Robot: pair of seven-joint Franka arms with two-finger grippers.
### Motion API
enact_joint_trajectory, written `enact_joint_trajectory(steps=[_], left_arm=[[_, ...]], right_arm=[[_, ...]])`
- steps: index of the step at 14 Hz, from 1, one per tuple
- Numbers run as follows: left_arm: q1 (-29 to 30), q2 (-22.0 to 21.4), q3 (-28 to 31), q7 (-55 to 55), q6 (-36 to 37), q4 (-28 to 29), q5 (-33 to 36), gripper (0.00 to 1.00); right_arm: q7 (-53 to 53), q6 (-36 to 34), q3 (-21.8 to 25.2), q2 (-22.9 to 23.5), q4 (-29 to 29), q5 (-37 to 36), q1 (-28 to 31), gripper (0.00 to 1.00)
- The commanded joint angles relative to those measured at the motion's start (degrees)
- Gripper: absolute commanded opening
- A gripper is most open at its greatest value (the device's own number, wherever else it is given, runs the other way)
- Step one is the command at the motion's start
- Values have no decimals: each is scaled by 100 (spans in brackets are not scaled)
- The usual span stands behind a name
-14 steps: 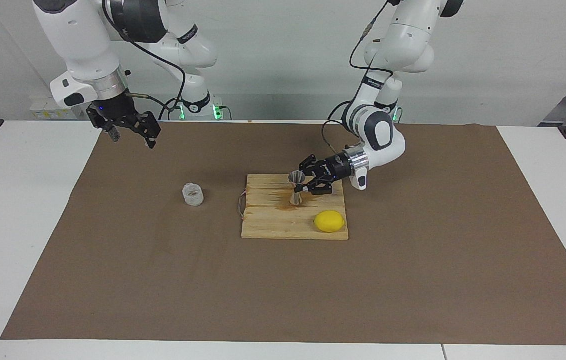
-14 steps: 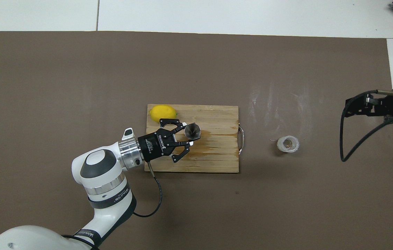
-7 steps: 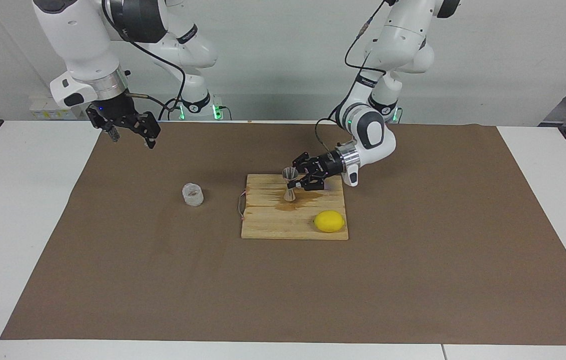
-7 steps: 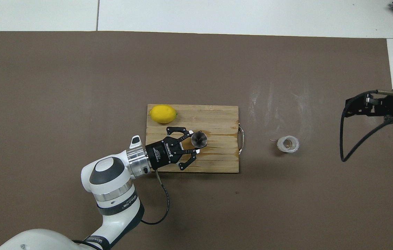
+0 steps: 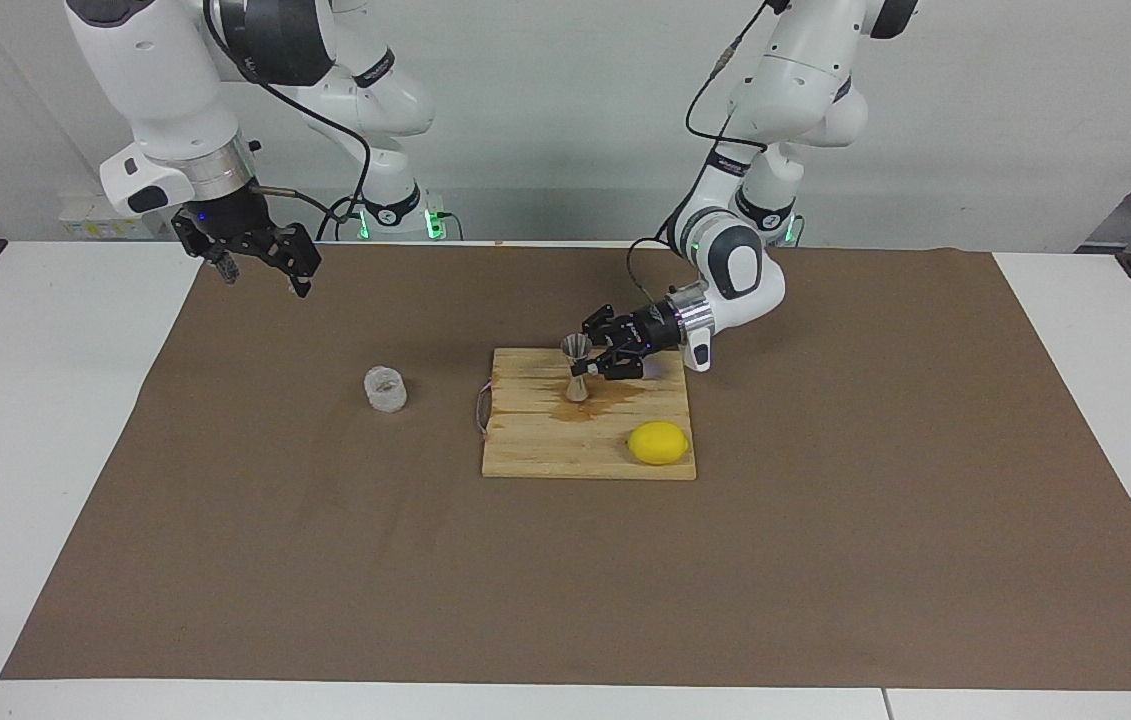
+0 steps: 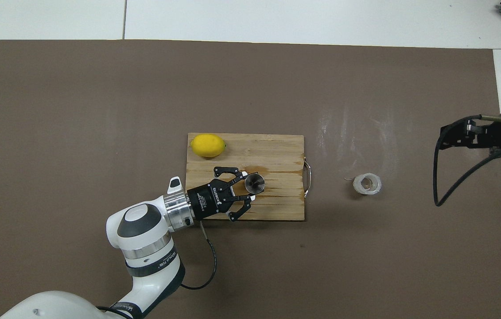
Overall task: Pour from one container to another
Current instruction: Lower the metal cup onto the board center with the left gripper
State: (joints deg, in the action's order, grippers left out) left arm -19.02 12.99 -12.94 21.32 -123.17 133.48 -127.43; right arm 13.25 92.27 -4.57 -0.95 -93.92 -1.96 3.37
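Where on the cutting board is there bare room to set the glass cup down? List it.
Cutting board: bare wood between the lemon and the handle end, and the corner below it. Crowded mid-board, where the left gripper is shut on the jigger. The glass cup sits on the mat.

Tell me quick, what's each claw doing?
Left gripper: shut on the silvery hourglass-shaped metal jigger.
Right gripper: open, holding nothing, waiting.

White table (image 5: 55, 420) under a brown mat (image 5: 825, 520); on the mat, a wooden cutting board (image 5: 545, 450) directly below the left gripper (image 5: 587, 366), and a clear glass cup (image 5: 385, 389) beside the board toward the right arm's end, well apart from the raised right gripper (image 5: 260, 268).
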Motion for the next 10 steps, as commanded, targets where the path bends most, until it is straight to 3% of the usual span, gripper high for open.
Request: enact_joint_trajectory(steps=[1, 5, 6, 8, 9, 10], left_arm=[[-50, 54, 81, -426, 450, 213, -220, 0], [-58, 63, 89, -498, 460, 231, -229, 2], [-58, 81, 81, -498, 460, 213, -229, 6], [-58, 142, 89, -498, 460, 187, -229, 24], [-58, 160, 89, -498, 460, 178, -229, 46], [-67, 160, 89, -498, 452, 161, -229, 89]], right_arm=[[-86, -16, -26, -19, -4, 108, 76, 100], [-86, -16, -26, -28, -4, 116, 76, 100], [-86, -16, -17, -19, -4, 108, 76, 100], [-86, -16, -17, -19, -4, 108, 76, 100], [-86, -16, -26, -28, -4, 108, 76, 100], [-86, -16, -17, -28, -4, 108, 76, 100]])
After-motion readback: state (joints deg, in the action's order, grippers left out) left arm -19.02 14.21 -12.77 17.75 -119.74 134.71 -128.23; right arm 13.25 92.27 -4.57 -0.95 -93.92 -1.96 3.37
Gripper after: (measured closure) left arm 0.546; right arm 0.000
